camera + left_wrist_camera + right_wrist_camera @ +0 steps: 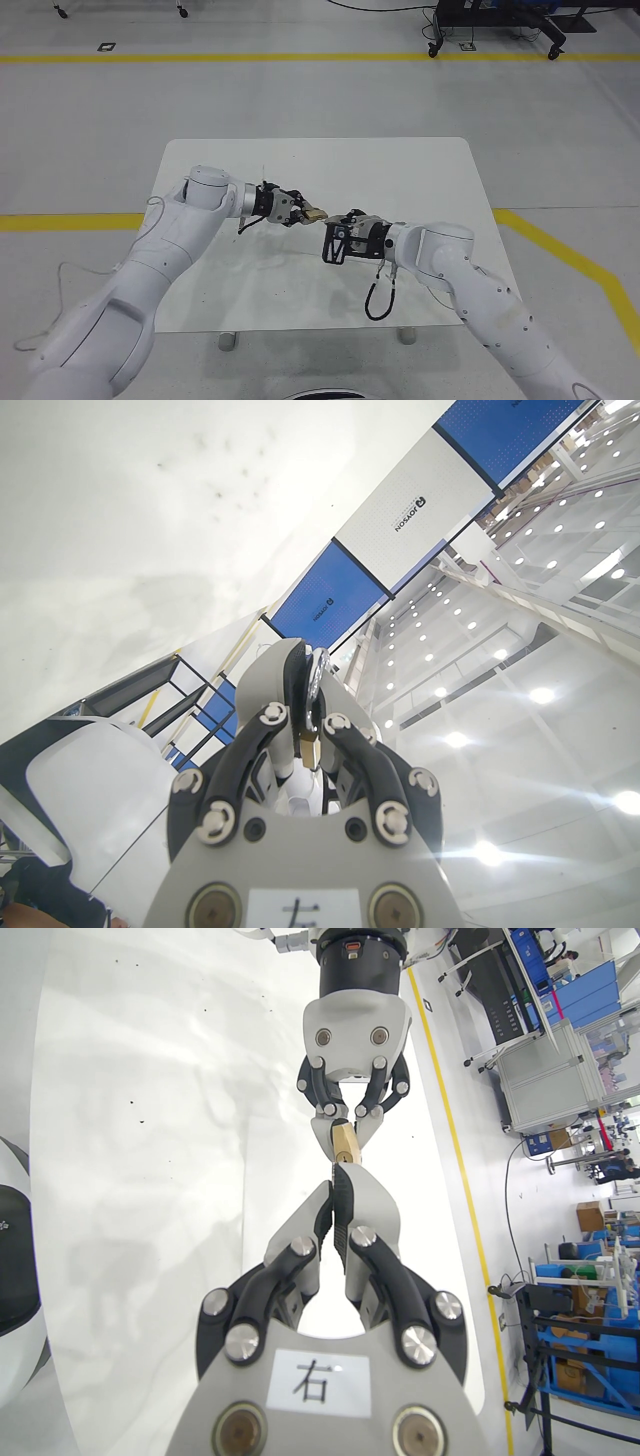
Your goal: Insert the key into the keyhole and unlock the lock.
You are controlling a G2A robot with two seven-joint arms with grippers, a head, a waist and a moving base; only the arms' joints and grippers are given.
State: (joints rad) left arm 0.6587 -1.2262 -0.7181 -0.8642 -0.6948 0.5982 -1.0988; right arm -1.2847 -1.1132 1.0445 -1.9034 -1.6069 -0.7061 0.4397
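Left claw [296, 211] is hovering over the middle of the white desk [420, 170], pointing toward the other arm. It is gripping the brass lock [315, 214] between its fingers [320, 1135]. The lock's body is sticking out past the fingertips, on the side facing the right arm.

In the right wrist view the lock's end face is turning toward the camera, and the keyhole [344, 1158] is showing as a small dark spot near its edge. In the left wrist view the brass is showing deep between the left fingers, with a silver piece nearer their tips.

Just beyond the lock, the key [333, 1172] is showing as a thin dark sliver (seen edge-on, so its shape cannot be made out). Its tip is sitting just beside the lock's end face, slightly off the keyhole. Whether it is touching the lock cannot be told.

Right claw [334, 1182] is pinching the key, with the ribbed pads pressed together around it. The two claws are facing each other almost tip to tip over the desk, with the lock and key between them.

A yellow floor line [560, 57] is running behind the desk.
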